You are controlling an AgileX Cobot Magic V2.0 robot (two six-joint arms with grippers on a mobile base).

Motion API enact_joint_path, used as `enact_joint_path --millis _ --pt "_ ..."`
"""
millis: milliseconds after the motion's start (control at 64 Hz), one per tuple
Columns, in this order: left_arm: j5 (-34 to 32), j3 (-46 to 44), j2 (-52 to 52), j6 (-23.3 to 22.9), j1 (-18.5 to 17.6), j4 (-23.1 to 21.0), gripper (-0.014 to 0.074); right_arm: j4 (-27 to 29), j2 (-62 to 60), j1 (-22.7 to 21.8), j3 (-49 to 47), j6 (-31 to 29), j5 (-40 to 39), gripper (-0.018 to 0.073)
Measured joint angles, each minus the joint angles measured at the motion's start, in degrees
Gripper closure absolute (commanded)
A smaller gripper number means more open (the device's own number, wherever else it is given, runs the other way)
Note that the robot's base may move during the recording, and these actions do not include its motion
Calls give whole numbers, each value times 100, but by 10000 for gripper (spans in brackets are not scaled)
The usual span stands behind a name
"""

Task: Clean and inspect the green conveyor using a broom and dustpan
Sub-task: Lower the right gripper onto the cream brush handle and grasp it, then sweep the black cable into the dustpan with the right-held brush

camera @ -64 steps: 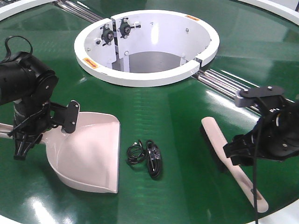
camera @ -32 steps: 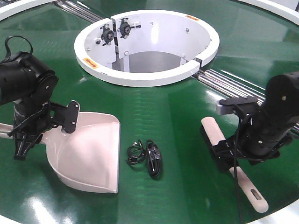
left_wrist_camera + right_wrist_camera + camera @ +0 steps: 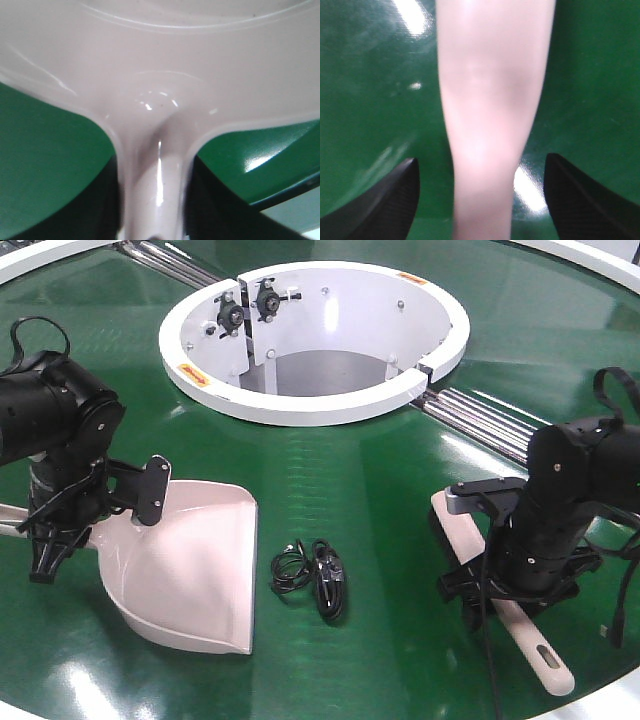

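1. Green conveyor (image 3: 360,490): a glossy dark-green belt filled the front view and bore every item listed below.
2. White hub (image 3: 310,412): an open ring at upper centre of the front view. Silver rails (image 3: 480,418) ran out from it toward the right edge.
3. Dustpan (image 3: 190,560): it lay at lower left of the front view, with its flat lip facing right and its handle running off the left edge. The mouth was turned toward the debris, apparently so it could receive a sweep.
4. Left gripper (image 3: 45,550): it sat at the far left, over the dustpan's handle. In the left wrist view the dark jaws pressed against both sides of the handle with no green showing between them, so it was clamped on the dustpan. The hold was probably meant to keep the scoop steady against the belt.
5. Black cable tangle (image 3: 312,578): a small loose coil lay on the belt just beside the dustpan's lip, between the dustpan and the broom. It was taken to be the item due for sweeping.
6. Broom (image 3: 532,638): it lay flat at lower right of the front view, with its bristled head toward the hub and its slotted handle end toward the bottom edge. It was not lifted.
7. Right gripper (image 3: 481,162): it hung directly over the broom's handle. The jaws were spread wide, with bare green between each finger and the handle, so it gripped nothing. The straddle suggested it was lined up to close on the handle.
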Motion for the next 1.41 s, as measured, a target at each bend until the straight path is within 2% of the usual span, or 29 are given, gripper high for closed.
enact_joint_path --millis 125,234,328,562,593,781,1031,1171,1405 --pt "0 0 0 0 0 0 602 0 151 0 0 0 -7 63" --pt "0 0 0 0 0 0 602 0 245 0 0 0 -12 118" --pt "0 0 0 0 0 0 602 0 265 0 0 0 -56 218" --pt "0 0 0 0 0 -5 602 0 265 0 -18 15 -95 554" --pt "0 0 0 0 0 -5 602 0 258 18 -18 -1 -100 575" --pt "0 0 0 5 0 -5 602 -19 42 329 -69 121 -78 568" --pt "0 0 0 5 0 -5 602 69 73 1016 -485 859 152 564" --pt "0 0 0 5 0 -11 602 130 350 1193 -751 1166 380 564" --pt "0 0 0 10 0 -11 602 330 810 1495 -1242 1349 860 564"
